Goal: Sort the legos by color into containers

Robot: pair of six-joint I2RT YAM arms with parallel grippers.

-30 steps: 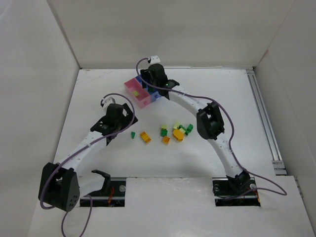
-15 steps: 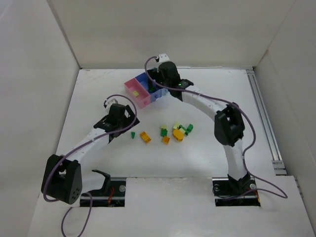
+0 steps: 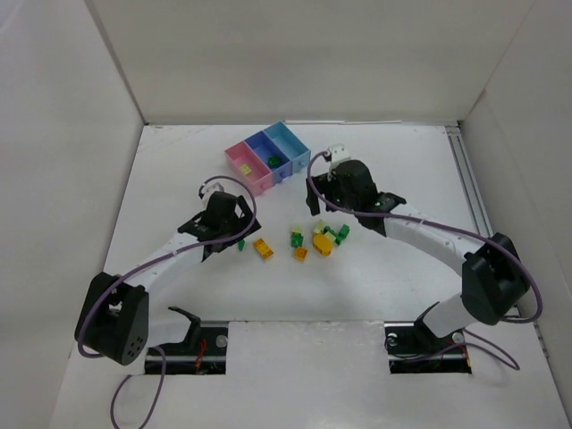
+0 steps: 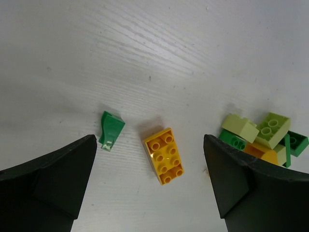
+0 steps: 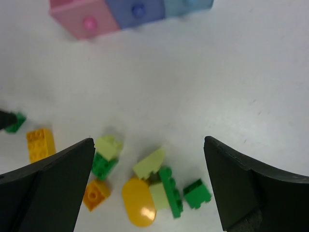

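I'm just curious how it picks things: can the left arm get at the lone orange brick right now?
Probably yes. The left gripper hangs open over the orange brick, which lies flat and alone between its fingers; the small green piece beside it sits apart.

White tubular links on left arm and right arm, joined by bulky black motor housings. Along each, a thin purple cable in loose loops. Matte black left hand and right hand, with broad wedge-shaped fingers. Small white plug at the wrist. Black base plates underneath.
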